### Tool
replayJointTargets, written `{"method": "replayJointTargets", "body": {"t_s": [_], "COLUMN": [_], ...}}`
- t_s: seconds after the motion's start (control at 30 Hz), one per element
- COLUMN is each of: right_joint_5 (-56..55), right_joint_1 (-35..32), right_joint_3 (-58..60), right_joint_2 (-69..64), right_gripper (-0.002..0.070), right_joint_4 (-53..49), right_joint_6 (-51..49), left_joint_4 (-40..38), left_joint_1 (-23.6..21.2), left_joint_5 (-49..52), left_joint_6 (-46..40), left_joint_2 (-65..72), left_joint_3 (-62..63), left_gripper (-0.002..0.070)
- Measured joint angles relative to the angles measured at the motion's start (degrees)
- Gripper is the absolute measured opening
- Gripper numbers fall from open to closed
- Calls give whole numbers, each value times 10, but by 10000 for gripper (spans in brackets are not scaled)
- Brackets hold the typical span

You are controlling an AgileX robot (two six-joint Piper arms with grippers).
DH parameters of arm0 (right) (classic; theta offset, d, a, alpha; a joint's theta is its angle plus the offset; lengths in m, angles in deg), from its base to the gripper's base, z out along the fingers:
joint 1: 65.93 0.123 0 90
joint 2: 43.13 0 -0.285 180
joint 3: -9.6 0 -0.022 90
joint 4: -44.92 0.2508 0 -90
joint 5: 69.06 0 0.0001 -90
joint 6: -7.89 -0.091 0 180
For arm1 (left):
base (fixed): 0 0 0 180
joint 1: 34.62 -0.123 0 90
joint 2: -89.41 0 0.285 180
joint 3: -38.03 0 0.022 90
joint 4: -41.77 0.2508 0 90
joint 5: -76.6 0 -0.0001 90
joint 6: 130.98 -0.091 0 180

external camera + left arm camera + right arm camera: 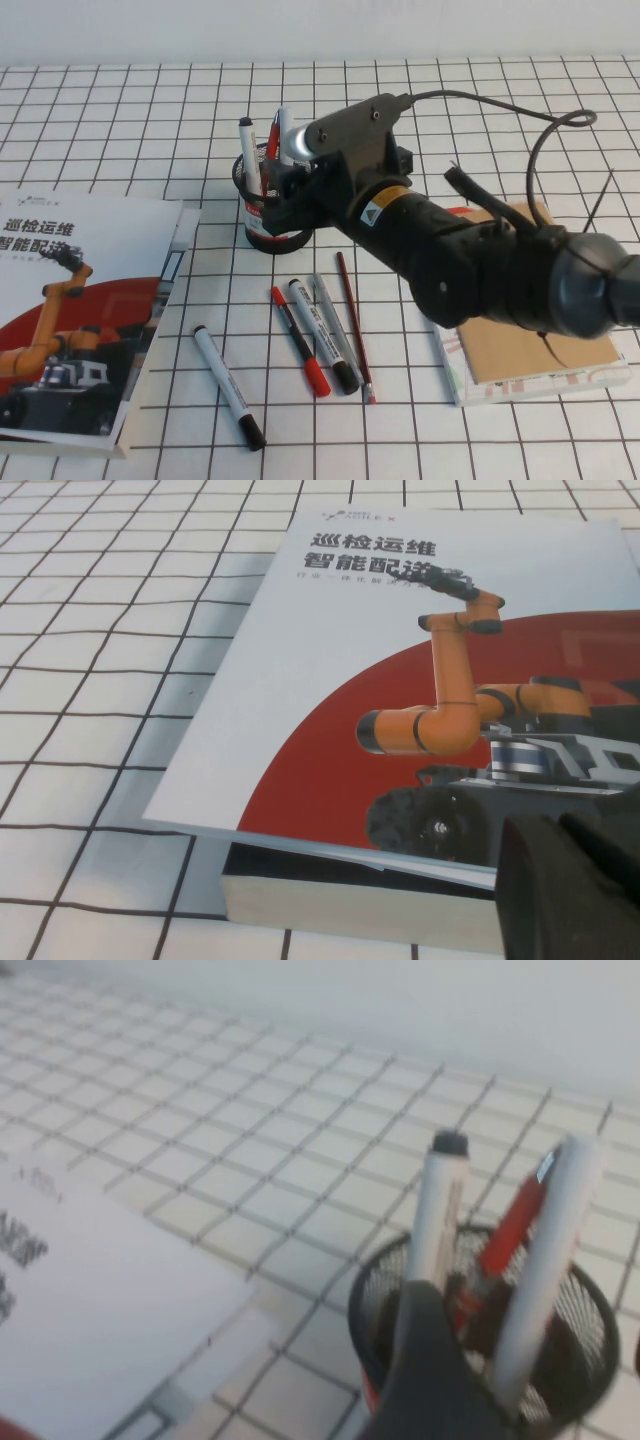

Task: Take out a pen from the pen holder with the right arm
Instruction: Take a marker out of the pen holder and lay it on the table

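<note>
Right gripper point(285, 192) poised at the pen holder point(262, 232), every pen inside it untaken.
High view: the mesh holder stands on the table point(120, 110) at the far middle with three pens upright in it; four pens point(318, 335) and a pencil lie nearer, and a booklet point(70, 300) lies at near left. Left wrist view: the left gripper point(565, 890) hangs over that booklet, its grip impossible to tell. Right wrist view: the fingers point(425, 1360) stand spread above the holder, clasping nothing.
</note>
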Motion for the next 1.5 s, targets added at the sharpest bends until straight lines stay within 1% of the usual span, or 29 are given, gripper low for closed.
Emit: {"method": "replayJointTargets", "body": {"t_s": [0.13,0.27,0.47,0.73,0.87,1.3,1.5], "right_joint_5": [-59,-71,-65,-45,-40,-28,-16], "right_joint_1": [0,0,0,0,0,-5,-7], "right_joint_3": [-29,-74,-145,-227,-257,-275,-275], "right_joint_2": [-46,-90,-144,-197,-218,-242,-242], "right_gripper": [391,391,391,391,391,389,388], "right_joint_4": [-38,-45,-45,-41,-21,5,5], "right_joint_6": [-40,-49,-73,-77,-77,-61,-6], "left_joint_4": [0,0,0,0,0,0,0], "left_joint_1": [0,0,0,0,0,0,0], "left_joint_5": [0,0,0,0,0,0,0], "left_joint_6": [0,0,0,0,0,0,0], "left_joint_2": [0,0,0,0,0,0,0], "left_joint_3": [0,0,0,0,0,0,0], "left_gripper": [-3,-3,-3,-3,-3,-3,-3]}}
